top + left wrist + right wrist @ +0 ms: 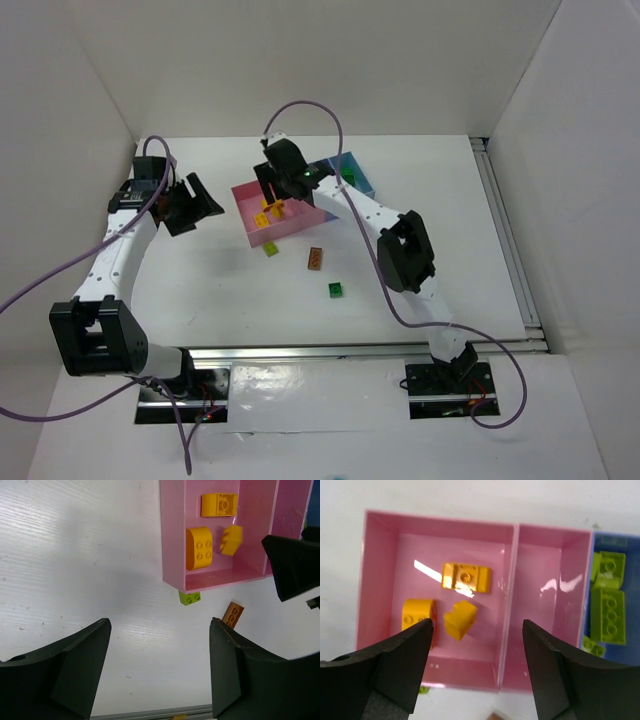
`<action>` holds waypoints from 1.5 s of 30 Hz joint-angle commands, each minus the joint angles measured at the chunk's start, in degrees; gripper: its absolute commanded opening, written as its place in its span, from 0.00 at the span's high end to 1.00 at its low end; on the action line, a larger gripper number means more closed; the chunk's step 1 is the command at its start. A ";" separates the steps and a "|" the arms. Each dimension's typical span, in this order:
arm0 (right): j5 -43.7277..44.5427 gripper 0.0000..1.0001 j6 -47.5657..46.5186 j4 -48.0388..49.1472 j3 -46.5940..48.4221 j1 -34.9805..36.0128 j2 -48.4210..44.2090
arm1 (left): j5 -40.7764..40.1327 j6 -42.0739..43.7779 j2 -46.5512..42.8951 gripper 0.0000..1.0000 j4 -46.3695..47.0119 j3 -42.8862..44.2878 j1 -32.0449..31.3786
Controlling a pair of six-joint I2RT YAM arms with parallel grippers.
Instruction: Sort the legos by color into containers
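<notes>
The white tabletop [200, 290] carries a joined row of bins [295, 232]. A lime brick [271, 249] lies just beside the front wall at their pink end. A brown brick [316, 258] lies near it, apart from the bins. A green brick [336, 290] lies closer to the near edge.

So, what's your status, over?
Left gripper open, empty. Right gripper open above pink bin, three yellow bricks inside. Lime brick, brown brick, green brick loose. Nothing blocking.

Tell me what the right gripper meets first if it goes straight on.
The right gripper would probably meet the tilted orange-yellow brick in the end pink bin, or the floor beside it; depth is unclear.
</notes>
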 commanded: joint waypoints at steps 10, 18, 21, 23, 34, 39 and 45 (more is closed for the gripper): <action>2.94 0.19 18.95 3.90 -40.90 -0.86 -29.87 | -2.22 -1.29 -2.21 0.18 -0.06 -1.11 -0.12; -1.72 0.10 26.97 5.84 -50.42 -0.07 -27.43 | -1.61 -1.83 -0.98 0.18 1.52 -1.64 -1.17; -1.72 0.11 26.97 5.31 -48.84 -0.07 -24.26 | -0.99 -1.30 -0.98 0.18 1.52 -1.64 -1.17; -3.12 0.14 26.97 6.71 -48.13 -0.07 -23.12 | -0.99 -1.30 -0.98 0.18 1.52 -1.64 -1.70; 1.78 0.65 26.97 4.44 -45.06 0.46 -19.15 | -1.52 -0.77 -1.50 0.18 1.52 -1.64 -1.70; 6.88 0.78 26.27 1.70 -46.55 0.46 -25.82 | -0.99 -0.77 -1.50 0.18 1.52 -1.64 -1.70; 13.73 0.78 21.53 1.09 -43.93 0.46 -33.05 | 0.33 0.37 -0.28 0.19 1.52 -1.64 -1.70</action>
